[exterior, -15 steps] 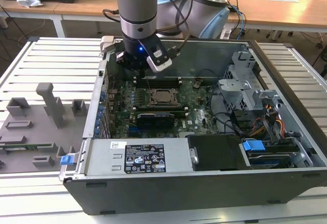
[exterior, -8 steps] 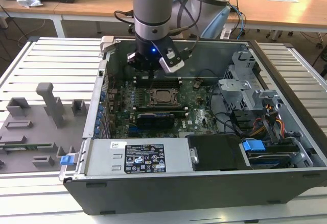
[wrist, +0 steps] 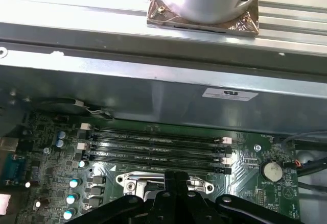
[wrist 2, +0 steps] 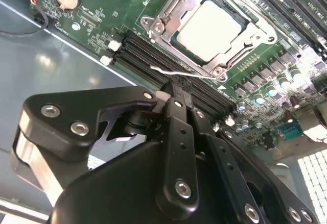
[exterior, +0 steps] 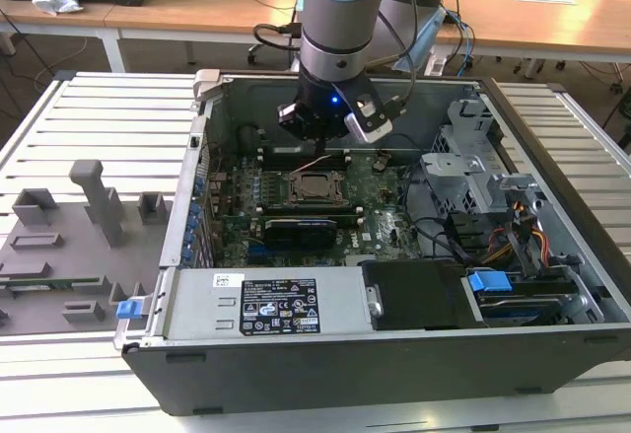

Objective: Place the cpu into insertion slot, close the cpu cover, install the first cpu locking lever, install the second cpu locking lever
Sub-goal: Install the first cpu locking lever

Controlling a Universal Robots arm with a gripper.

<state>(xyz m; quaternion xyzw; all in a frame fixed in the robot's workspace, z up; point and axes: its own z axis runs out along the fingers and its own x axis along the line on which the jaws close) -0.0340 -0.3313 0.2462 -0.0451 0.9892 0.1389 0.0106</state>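
One arm, exterior view: the arm (exterior: 340, 19) reaches down into an open computer case (exterior: 296, 384) lying on a slatted table (exterior: 99, 117).
Hand, exterior view: the hand (exterior: 318, 152) hangs over the green circuit board (exterior: 385, 226), just beside the insertion slot (exterior: 296, 179).
Cpu, exterior view: the cpu (exterior: 314, 187) sits in the insertion slot near the board's middle, and a long black card (exterior: 306, 226) lies just beside the slot.
Table, exterior view: a grey fixture plate (exterior: 59, 246) rests at the exterior view's left, right beside the case.
Cpu, second wrist view: the cpu (wrist 2: 209, 22) lies flat in the insertion slot (wrist 2: 244, 40), pale face up.
Cpu cover, second wrist view: the cpu cover (wrist 2: 168, 9) lies down around the cpu, whose face shows through its window.
Locking lever, second wrist view: the locking lever (wrist 2: 189, 74), a thin silvery rod, stands raised from the slot's corner, its free end out over the memory slots (wrist 2: 143, 50). It is just past the fingertips, and whether they touch it I cannot tell.
Hand, second wrist view: the hand (wrist 2: 176, 89) has its fingers (wrist 2: 180, 127) drawn together with no gap and nothing seen between them.
Hand, first wrist view: the hand (wrist: 171, 175) is pinched tight, its tips over the slot's silvery edge.
Memory slots, first wrist view: the memory slots (wrist: 158, 142) are long black rows between the insertion slot and the case wall (wrist: 153, 91).
Coin battery, first wrist view: the coin battery (wrist: 271, 170) sits on the board near the rows' end.
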